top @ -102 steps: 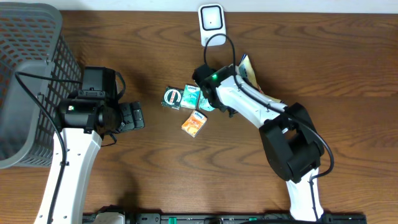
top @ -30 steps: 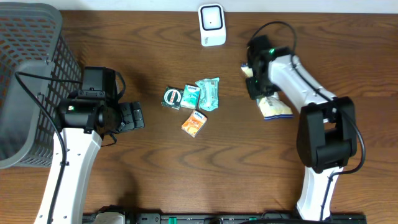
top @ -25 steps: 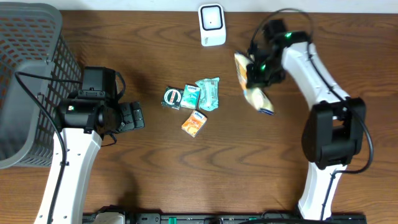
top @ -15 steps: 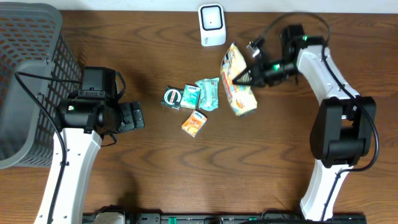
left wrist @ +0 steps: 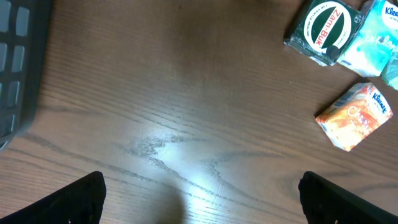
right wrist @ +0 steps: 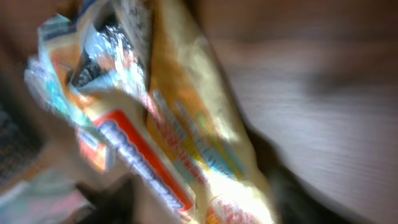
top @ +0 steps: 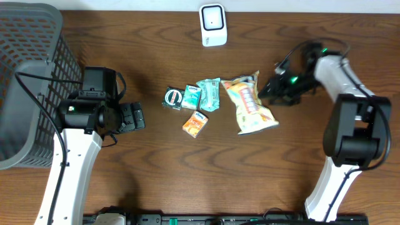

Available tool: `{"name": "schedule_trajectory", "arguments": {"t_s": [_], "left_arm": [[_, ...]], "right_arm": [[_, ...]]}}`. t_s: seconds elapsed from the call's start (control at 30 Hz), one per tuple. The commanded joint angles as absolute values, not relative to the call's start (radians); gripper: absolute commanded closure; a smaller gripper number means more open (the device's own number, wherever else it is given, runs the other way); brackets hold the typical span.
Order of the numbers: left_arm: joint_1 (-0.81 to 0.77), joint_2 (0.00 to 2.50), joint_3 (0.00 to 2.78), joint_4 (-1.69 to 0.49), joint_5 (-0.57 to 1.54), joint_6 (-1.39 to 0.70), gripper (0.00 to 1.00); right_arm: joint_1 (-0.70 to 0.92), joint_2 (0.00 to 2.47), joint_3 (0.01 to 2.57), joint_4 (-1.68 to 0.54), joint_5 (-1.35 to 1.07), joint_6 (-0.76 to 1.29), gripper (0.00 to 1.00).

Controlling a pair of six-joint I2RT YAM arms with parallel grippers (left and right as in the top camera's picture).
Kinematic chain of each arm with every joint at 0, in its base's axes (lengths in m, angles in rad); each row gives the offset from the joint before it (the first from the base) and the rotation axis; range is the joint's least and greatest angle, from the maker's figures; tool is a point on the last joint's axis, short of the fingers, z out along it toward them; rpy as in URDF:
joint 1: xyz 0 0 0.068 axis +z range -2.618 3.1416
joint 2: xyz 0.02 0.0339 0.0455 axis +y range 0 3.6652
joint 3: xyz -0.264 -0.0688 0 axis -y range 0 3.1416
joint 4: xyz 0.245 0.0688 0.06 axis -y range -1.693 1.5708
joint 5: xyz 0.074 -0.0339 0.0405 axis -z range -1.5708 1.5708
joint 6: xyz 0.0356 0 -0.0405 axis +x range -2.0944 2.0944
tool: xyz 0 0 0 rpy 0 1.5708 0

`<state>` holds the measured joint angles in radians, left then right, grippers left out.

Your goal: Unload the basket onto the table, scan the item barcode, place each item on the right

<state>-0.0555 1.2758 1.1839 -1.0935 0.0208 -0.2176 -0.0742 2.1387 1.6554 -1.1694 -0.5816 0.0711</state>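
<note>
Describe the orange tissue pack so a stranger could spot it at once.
Find the white scanner at the table's far edge. Below it lies a cluster of small packs; the tissue pack is the lowest, the only orange one among green and teal.

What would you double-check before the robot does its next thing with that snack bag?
1. Snack bag lying flat on the table: ok.
2. Right tool open and clear of the bag: ok.
3. Barcode on the bag facing up: cannot tell.
4. Left tool open and empty: ok.
5. White scanner uncovered, nothing on it: ok.
</note>
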Motion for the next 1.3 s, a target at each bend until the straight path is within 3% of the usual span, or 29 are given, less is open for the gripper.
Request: {"name": "schedule_trajectory", "arguments": {"t_s": [0.0, 0.2, 0.67, 0.73, 0.77, 0.83, 0.87, 1.27], "left_arm": [[-0.059, 1.279, 1.179, -1.095, 0.015, -0.231, 0.02], [-0.059, 1.279, 1.179, -1.095, 0.015, -0.231, 0.02], [-0.059, 1.279, 1.179, -1.095, 0.015, -0.231, 0.03], [-0.059, 1.279, 1.179, -1.095, 0.015, -0.231, 0.02], [-0.059, 1.279, 1.179, -1.095, 0.015, -0.231, 0.02], [-0.059, 1.279, 1.179, -1.095, 0.015, -0.231, 0.02], [-0.059, 1.279, 1.179, -1.095, 0.015, -0.231, 0.02], [-0.059, 1.279, 1.179, -1.095, 0.015, -0.231, 0.02]], "right_arm": [[-0.077, 2.117, 1.84, -1.277, -0.317, 0.089, 0.19], [0.001, 2.117, 1.943, -1.415, -0.295, 0.024, 0.19], [0.272, 2.117, 1.642, -1.103, -0.11, 0.075, 0.3], [0.285, 2.117, 1.612, -1.068, -0.109, 0.081, 0.45], [0.289, 2.117, 1.596, -1.053, -0.104, 0.095, 0.57], [0.29, 2.117, 1.578, -1.031, -0.104, 0.116, 0.9], [0.29, 2.117, 1.577, -1.026, -0.104, 0.128, 0.99], [0.29, 2.117, 1.915, -0.879, -0.189, 0.134, 0.99]]}}
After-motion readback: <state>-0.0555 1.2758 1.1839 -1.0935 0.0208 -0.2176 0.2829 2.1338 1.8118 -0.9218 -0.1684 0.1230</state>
